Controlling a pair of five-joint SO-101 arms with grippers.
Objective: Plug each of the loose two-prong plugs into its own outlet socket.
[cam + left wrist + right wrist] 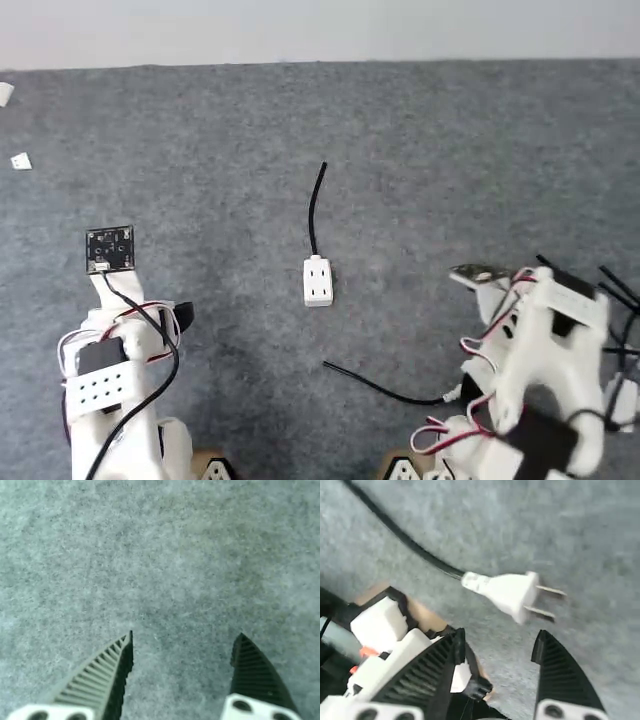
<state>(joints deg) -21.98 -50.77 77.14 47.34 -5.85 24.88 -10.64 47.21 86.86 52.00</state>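
Observation:
A white outlet socket (318,281) lies in the middle of the grey carpet, its black cord (316,210) running away toward the back. A loose white two-prong plug (512,594) lies flat on the carpet just beyond the fingertips of my right gripper (501,635), which is open and holds nothing. The plug's black cord (385,388) trails out from under the right arm (540,340) toward the centre. My left gripper (185,640) is open over bare carpet. The left arm (110,380) stands at the front left, well away from the socket.
Two small white scraps (20,160) lie at the far left edge of the carpet. A pale wall strip (320,30) borders the back. The right arm's own base and wiring (380,630) sit close beside its fingers.

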